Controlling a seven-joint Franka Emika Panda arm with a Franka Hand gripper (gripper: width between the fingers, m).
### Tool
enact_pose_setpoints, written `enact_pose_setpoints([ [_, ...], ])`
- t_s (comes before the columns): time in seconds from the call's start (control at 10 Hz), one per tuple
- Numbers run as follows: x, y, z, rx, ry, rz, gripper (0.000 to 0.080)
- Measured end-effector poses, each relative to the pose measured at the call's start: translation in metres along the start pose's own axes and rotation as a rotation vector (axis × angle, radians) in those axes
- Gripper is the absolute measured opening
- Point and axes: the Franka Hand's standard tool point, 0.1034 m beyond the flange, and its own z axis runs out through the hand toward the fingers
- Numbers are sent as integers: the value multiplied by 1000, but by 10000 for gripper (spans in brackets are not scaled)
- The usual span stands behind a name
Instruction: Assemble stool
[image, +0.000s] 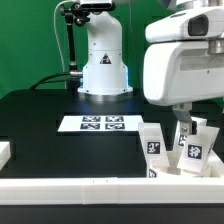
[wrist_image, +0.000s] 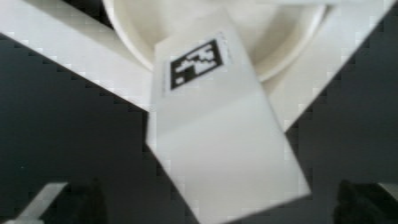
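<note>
In the wrist view a white stool leg (wrist_image: 217, 130) with a black-and-white tag lies lengthwise below the camera. Its near end reaches in between the dark fingertips (wrist_image: 59, 203) of my gripper (wrist_image: 217, 205), which is open and touches nothing. Past the leg's far end shows the round white seat (wrist_image: 214, 22). In the exterior view my gripper (image: 186, 125) hangs over a cluster of tagged legs at the exterior view's right, one leg (image: 153, 146) standing left of it and another (image: 191, 150) right under it. The seat is visible there below the hand.
The marker board (image: 100, 124) lies flat mid-table in front of the robot's base (image: 103, 68). A long white border rail (image: 100, 190) runs along the front edge, with another rail piece (image: 5, 152) at the exterior view's left. White rails (wrist_image: 63, 42) cross under the leg.
</note>
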Motion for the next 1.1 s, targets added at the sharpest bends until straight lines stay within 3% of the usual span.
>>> enact_pose_setpoints([
  [0.2,-4,-2,3,-11,-16,-86,649],
  [0.8,-16,1,15,-6,-39,-60,649],
  [1.0,-17,1,19,-4,-44,-57,411],
  [1.1,-18,1,19,-4,-45,-54,411],
])
